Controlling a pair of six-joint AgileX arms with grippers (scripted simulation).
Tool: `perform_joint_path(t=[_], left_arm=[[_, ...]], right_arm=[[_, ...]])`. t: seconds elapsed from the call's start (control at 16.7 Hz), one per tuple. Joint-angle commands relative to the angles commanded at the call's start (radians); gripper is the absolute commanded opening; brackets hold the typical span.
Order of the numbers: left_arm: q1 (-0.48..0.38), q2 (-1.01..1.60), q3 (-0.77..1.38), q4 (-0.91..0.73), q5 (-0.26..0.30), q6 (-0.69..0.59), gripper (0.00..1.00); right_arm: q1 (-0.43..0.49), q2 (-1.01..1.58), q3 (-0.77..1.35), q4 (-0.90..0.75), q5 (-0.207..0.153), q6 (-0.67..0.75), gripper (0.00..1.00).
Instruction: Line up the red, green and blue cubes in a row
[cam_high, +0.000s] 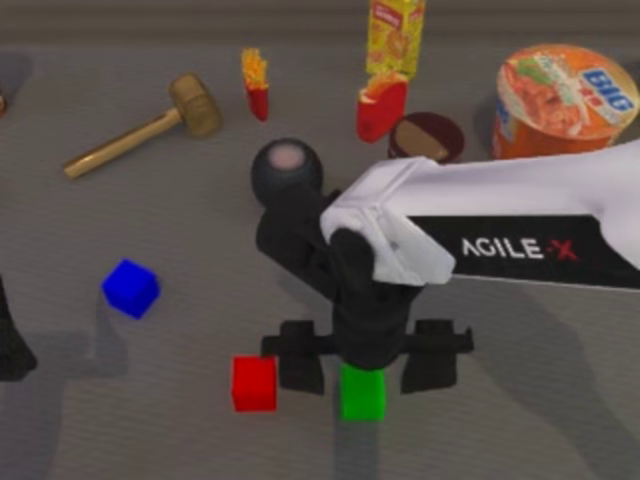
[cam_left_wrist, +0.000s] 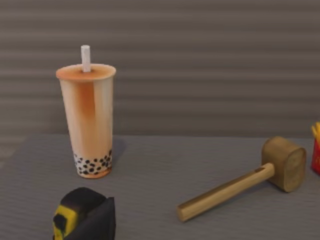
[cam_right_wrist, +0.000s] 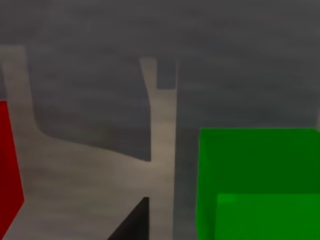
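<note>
The right gripper sits low in the centre of the top view, its fingers spread wide on either side of the green cube, gripping nothing. The red cube stands just beside the green one, to its left, on the same line; the right wrist view shows a bare strip of table between them. The blue cube lies well apart, at the middle left. By my reading, two cubes are placed and blue remains. The left arm is parked at the left edge.
</note>
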Motion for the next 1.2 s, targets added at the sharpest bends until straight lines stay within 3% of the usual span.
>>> perform_joint_path(t=[0.54, 0.96, 1.2], left_arm=[[0.000, 0.000, 0.000, 0.000, 0.000, 0.000, 1.00], [0.000, 0.000, 0.000, 0.000, 0.000, 0.000, 1.00], [0.000, 0.000, 0.000, 0.000, 0.000, 0.000, 1.00]], right_arm=[[-0.001, -0.001, 0.003, -0.004, 0.000, 0.000, 1.00], [0.009, -0.074, 0.141, -0.222, -0.001, 0.001, 1.00], [0.009, -0.088, 0.159, -0.247, -0.001, 0.000, 1.00]])
